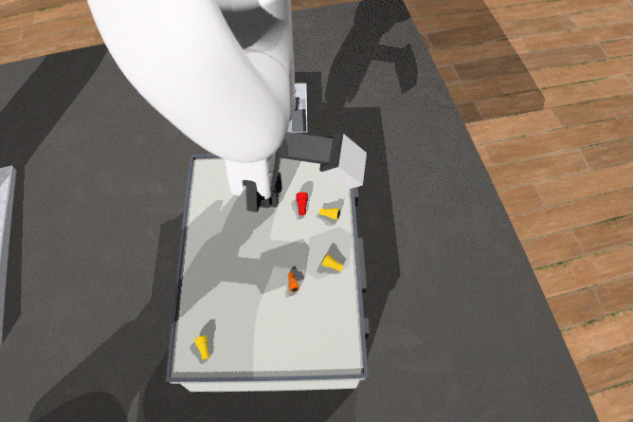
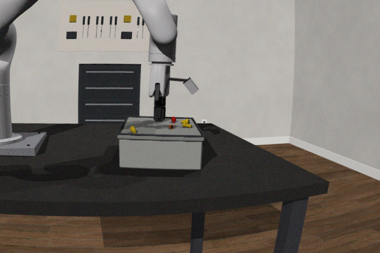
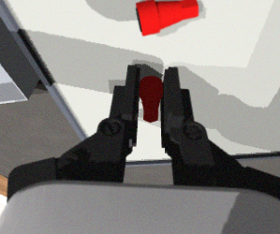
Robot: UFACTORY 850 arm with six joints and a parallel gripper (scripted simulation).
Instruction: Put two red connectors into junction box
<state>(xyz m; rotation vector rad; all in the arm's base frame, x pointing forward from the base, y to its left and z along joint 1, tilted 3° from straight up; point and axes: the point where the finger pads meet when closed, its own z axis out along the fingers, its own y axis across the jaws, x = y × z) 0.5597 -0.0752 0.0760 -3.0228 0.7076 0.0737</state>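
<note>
My gripper [image 3: 151, 84] is shut on a red connector [image 3: 151, 98], down at the far end of the tool case lid [image 1: 268, 273]. In the top and exterior views the gripper [image 1: 263, 199] [image 2: 159, 117] stands on the lid and hides that connector. A second red connector [image 1: 301, 202] [image 3: 167, 15] [image 2: 173, 119] lies loose on the lid just to the right of the fingers. The steel junction box [image 1: 298, 108] shows as a pale strip behind the arm, past the far edge of the case, and is mostly hidden.
Three yellow connectors [image 1: 330, 212] [image 1: 333, 263] [image 1: 202, 346] and an orange one [image 1: 293, 282] lie on the lid. The wrist camera block [image 1: 348, 159] sticks out to the right of the gripper. The arm base [image 2: 18, 142] is at the left.
</note>
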